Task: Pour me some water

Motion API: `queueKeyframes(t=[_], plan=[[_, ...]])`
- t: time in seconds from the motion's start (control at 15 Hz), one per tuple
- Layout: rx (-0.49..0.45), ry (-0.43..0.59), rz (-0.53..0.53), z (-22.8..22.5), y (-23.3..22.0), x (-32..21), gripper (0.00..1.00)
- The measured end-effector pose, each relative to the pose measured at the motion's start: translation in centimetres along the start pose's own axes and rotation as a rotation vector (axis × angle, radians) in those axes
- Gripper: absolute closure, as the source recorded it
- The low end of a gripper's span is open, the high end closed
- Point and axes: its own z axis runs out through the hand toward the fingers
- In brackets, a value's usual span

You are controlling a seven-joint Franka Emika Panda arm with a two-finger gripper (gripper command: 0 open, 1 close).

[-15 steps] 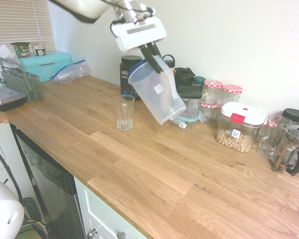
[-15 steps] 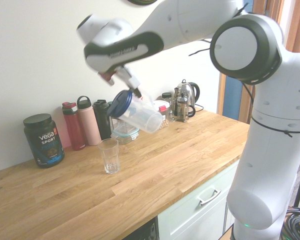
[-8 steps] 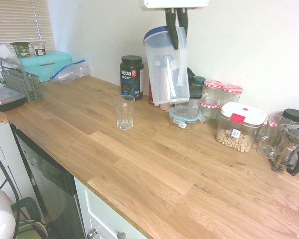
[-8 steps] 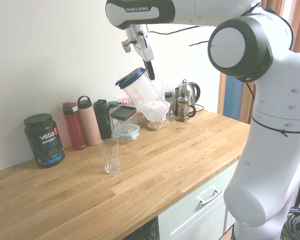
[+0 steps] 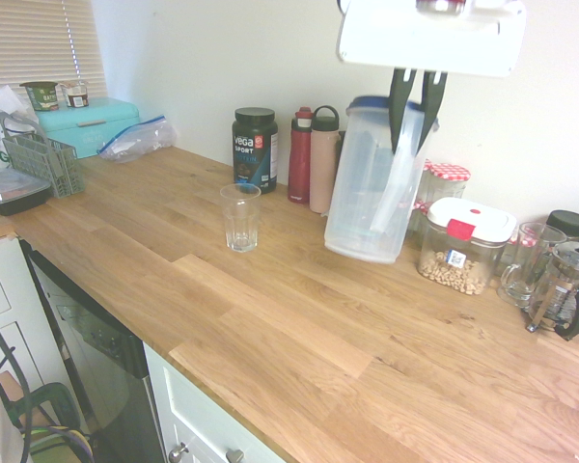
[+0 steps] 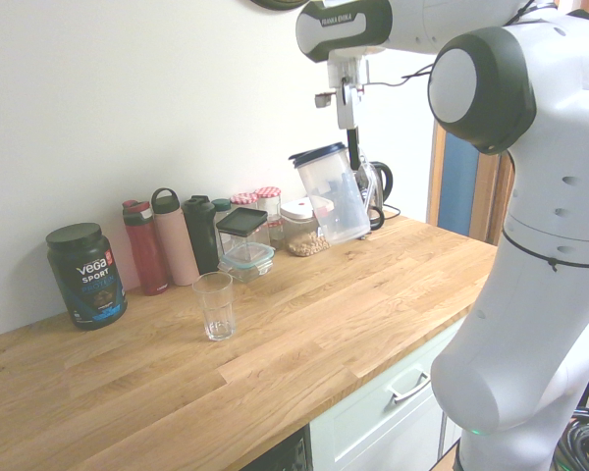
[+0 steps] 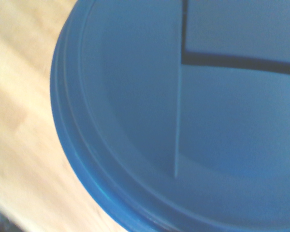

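A clear drinking glass [image 5: 240, 217] [image 6: 215, 305] stands upright on the wooden counter [image 5: 299, 328]. A clear plastic jug [image 5: 376, 183] [image 6: 332, 196] with a blue lid [image 7: 183, 121] hangs nearly upright well to the glass's right in the first exterior view, in front of the jars. My gripper [image 5: 413, 145] [image 6: 345, 118] is shut on the jug's handle from above. The jug's base is clear of the counter. The blue lid fills the wrist view.
Along the wall stand a black Vega tub [image 5: 255, 148], a red bottle [image 5: 300, 154], a pink bottle [image 5: 323, 159], a white-lidded container of chickpeas [image 5: 463, 246] and a French press [image 5: 560, 285]. A teal bread box [image 5: 87, 125] and a dish rack [image 5: 43, 159] sit far left.
The jug was tilted with its mouth over the glass; it has swung upright and moved away from the glass toward the jars. The glass has not moved.
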Motion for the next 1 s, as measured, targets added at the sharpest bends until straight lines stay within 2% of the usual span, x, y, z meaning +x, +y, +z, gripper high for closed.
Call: queueKeyframes(t=[0.2, 0.67, 0.8, 1.0], plan=[[0.020, 0.053, 0.156, 4.3, 0.2, -0.9, 1.00], [0.029, 0.275, 0.461, 11.5, -0.4, -6.4, 1.00], [0.001, 0.315, 0.504, 13.2, -1.0, -8.1, 1.00], [-0.007, 0.326, 0.514, 13.8, -1.4, -9.1, 1.00]])
